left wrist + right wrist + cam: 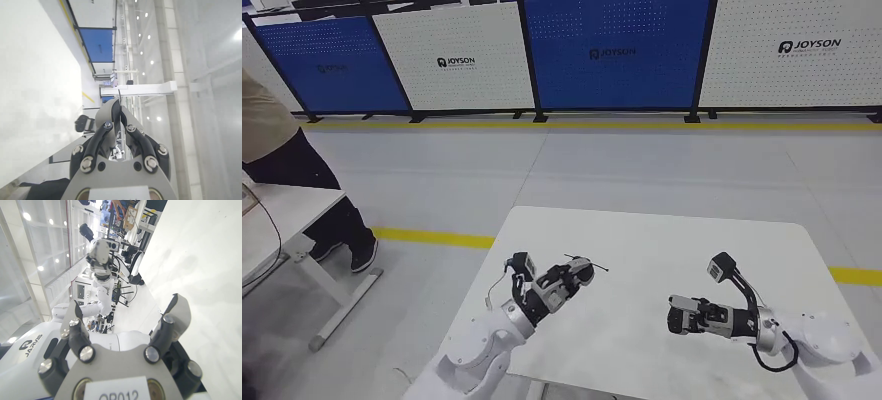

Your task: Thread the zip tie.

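Observation:
A thin black zip tie (598, 266) is pinched in my left gripper (578, 270), held above the left half of the white table (662, 235). In the left wrist view the gripper (119, 108) is shut, and a short end of the tie (119, 94) pokes out past the fingertips. My right gripper (672, 316) hovers over the right half of the table, pointing toward the left one with a gap between them. The right wrist view shows that gripper (125, 303) open and holding nothing, with the left gripper (99, 256) farther off.
The table's near edge runs just under both arms. A second white table (282, 215) stands off to the left across a strip of floor. Blue and white partition panels (617, 55) line the back behind a yellow floor line.

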Robot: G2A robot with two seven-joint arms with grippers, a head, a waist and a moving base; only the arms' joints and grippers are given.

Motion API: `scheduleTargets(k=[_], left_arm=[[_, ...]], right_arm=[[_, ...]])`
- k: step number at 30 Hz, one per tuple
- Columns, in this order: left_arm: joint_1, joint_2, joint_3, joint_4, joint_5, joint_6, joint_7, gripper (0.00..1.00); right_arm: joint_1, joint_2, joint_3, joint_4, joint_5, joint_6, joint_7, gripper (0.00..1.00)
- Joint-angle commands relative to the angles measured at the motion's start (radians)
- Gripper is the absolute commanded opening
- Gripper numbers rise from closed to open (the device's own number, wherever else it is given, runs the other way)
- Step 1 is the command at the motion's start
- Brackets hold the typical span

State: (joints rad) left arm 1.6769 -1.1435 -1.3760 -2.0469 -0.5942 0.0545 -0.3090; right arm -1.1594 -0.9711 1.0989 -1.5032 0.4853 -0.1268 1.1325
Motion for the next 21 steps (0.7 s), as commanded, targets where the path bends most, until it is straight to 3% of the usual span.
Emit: scheduleTargets(k=[1, 4, 12, 16, 21], left_arm=[[0.022, 0.001, -0.032, -0.053, -0.024, -0.023, 0.002, 0.00], [0.045, 0.003, -0.056, -0.088, -0.023, -0.011, 0.012, 0.00], [0.045, 0.003, -0.056, -0.088, -0.023, -0.011, 0.012, 0.00], [0.026, 0.002, -0.027, -0.043, 0.052, -0.002, 0.034, 0.00], [0.002, -0.001, 0.039, 0.054, 0.181, -0.001, 0.073, 0.00]], right_arm=[[0.000, 0.000, 0.000, 0.000, 0.000, 0.000, 0.000, 1.00], [0.000, 0.000, 0.000, 0.000, 0.000, 0.000, 0.000, 1.00], [0.000, 0.000, 0.000, 0.000, 0.000, 0.000, 0.000, 1.00], [0.000, 0.000, 0.000, 0.000, 0.000, 0.000, 0.000, 1.00], [0.000, 0.000, 0.000, 0.000, 0.000, 0.000, 0.000, 1.00]])
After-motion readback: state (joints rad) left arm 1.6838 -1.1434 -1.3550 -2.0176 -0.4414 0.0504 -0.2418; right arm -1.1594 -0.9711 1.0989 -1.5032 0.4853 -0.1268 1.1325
